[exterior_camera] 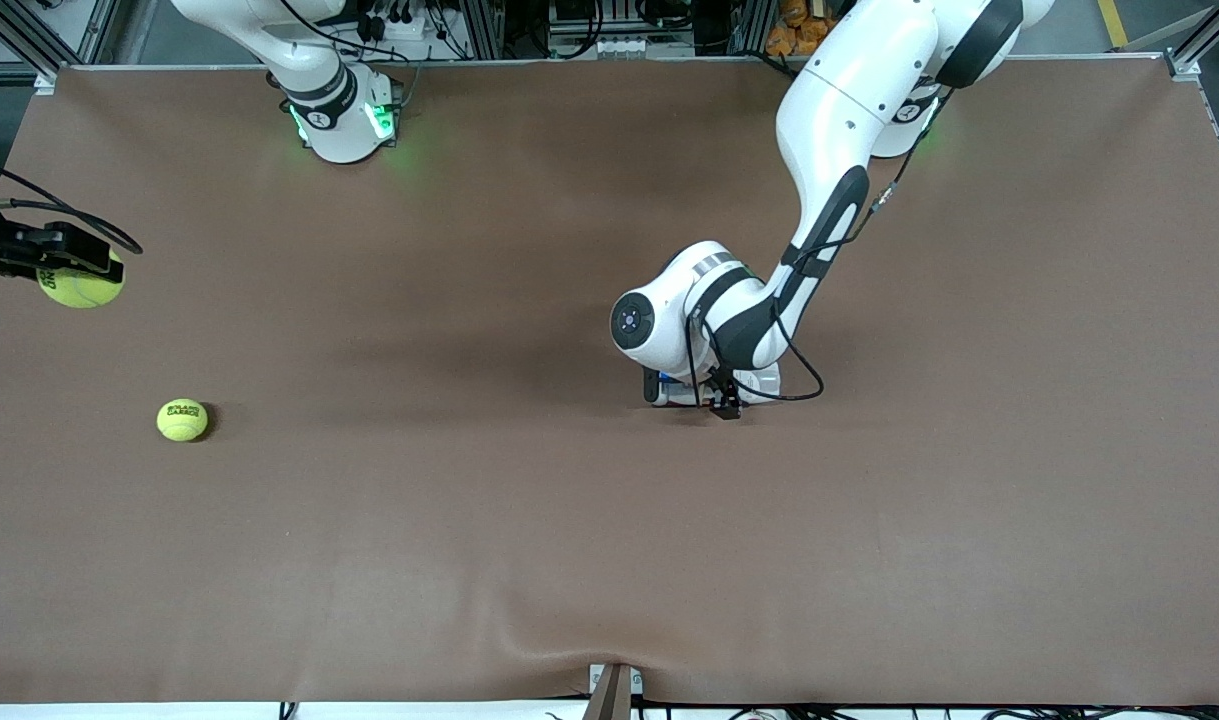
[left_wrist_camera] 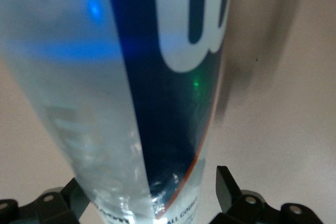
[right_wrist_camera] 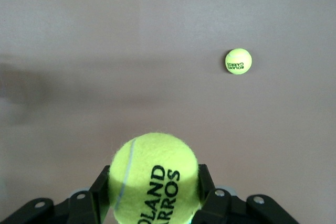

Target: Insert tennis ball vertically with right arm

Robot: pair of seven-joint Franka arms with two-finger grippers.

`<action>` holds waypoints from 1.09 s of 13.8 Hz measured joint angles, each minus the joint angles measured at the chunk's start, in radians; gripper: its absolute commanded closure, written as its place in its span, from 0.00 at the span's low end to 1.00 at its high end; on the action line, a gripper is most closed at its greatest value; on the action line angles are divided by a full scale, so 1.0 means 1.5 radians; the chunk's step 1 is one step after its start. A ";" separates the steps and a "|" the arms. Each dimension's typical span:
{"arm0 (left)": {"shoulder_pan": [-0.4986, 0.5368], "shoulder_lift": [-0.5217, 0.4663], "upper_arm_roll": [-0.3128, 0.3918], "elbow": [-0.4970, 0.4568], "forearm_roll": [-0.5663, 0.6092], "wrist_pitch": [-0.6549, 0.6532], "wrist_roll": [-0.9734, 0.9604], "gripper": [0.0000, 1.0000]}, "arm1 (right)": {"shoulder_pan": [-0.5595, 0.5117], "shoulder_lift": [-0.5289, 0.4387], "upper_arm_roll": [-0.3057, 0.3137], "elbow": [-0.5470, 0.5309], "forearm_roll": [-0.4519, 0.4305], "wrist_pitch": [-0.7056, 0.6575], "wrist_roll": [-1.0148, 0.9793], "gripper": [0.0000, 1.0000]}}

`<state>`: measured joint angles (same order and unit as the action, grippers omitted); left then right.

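Note:
My right gripper (exterior_camera: 77, 280) is shut on a yellow-green tennis ball (exterior_camera: 81, 285) at the right arm's end of the table, held above the surface; the ball fills the gap between the fingers in the right wrist view (right_wrist_camera: 154, 179). A clear tennis ball can with a blue label (left_wrist_camera: 147, 93) sits between the fingers of my left gripper (left_wrist_camera: 149, 195), which is low at the table's middle (exterior_camera: 704, 395). In the front view the can is partly hidden under the left hand.
A second tennis ball (exterior_camera: 182, 420) lies on the brown table (exterior_camera: 469, 550), nearer the front camera than the held ball; it also shows in the right wrist view (right_wrist_camera: 238, 61). The left forearm (exterior_camera: 829, 180) slants over the table's middle.

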<state>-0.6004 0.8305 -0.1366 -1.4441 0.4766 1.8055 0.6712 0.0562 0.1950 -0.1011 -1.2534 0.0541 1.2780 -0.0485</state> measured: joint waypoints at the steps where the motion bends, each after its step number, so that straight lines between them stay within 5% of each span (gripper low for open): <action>1: 0.000 0.002 0.000 0.000 0.000 0.000 -0.001 0.00 | 0.000 0.000 0.000 0.000 0.000 0.000 0.000 1.00; 15: 0.000 0.007 0.003 0.001 0.000 0.001 -0.001 0.06 | 0.000 0.000 0.000 0.000 0.000 0.000 0.000 1.00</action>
<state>-0.6001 0.8414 -0.1321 -1.4432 0.4768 1.8068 0.6693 0.0563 0.1956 -0.1007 -1.2540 0.0542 1.2780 -0.0485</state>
